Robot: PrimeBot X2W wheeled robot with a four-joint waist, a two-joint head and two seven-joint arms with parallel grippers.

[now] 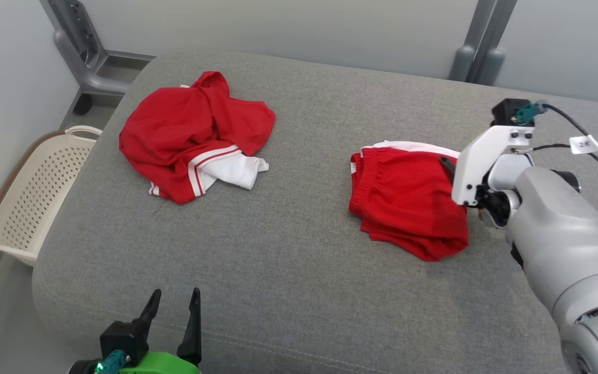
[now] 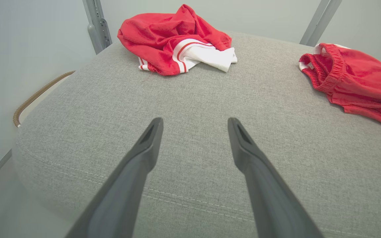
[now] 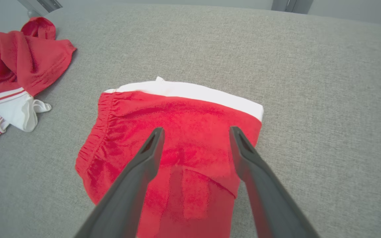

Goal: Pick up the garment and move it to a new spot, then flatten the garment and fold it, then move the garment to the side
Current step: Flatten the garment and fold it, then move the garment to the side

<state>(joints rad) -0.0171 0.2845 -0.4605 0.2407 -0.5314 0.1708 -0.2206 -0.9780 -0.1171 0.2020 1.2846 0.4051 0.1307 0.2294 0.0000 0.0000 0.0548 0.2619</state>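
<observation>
Right wrist view has the right pincer spread wide and empty just above the folded red shorts on the grey cushion, while the crumpled red garment lies far left, probably nearer the wide-open, empty left pincer.

Open passage across bare grey cushion between crumpled red garment and folded red shorts; laundry basket just beside left edge.

Bright, even light; soft shadows
</observation>
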